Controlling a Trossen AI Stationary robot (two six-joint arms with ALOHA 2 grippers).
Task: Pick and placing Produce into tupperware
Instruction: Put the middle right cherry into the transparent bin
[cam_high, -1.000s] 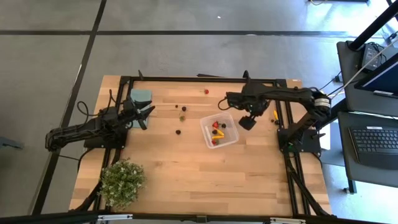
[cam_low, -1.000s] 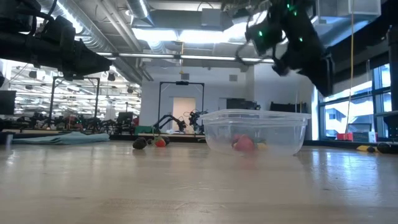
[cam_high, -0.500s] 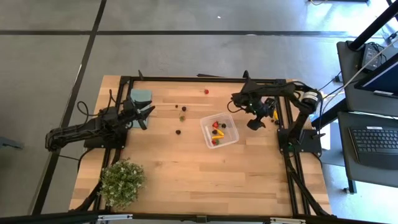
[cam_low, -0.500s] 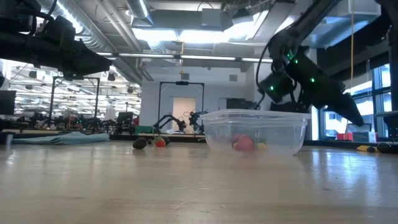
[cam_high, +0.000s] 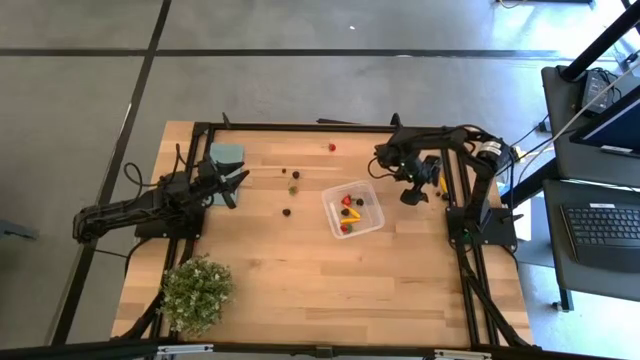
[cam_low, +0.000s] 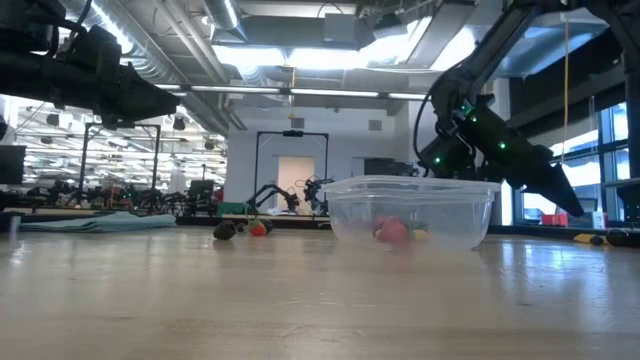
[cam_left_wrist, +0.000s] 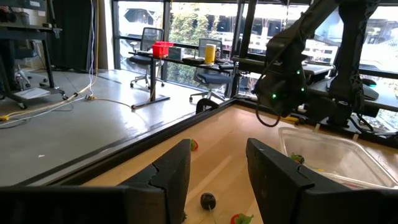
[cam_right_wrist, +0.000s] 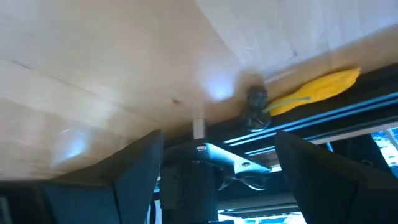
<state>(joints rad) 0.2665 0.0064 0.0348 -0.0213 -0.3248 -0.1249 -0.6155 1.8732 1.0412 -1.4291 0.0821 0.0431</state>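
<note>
The clear tupperware stands mid-table and holds red, dark and yellow produce. Loose produce lies to its left, with one red piece near the far edge. A yellow piece and a dark round one lie at the table's right rim. My right gripper hangs open just above the table, slanting down toward these two, right of the tupperware. My left gripper waits open at the far left, level, with nothing between its fingers.
A flat teal rectangle lies by the left arm. A bushy potted plant stands at the near left corner. A black frame rail runs along the table's right rim, close to the yellow piece.
My right gripper has come down from high above the tupperware's right side and gone toward the table's right edge, tilting further from straight down and staying open. It now hangs low beside the tupperware. Nothing on the table has moved.
</note>
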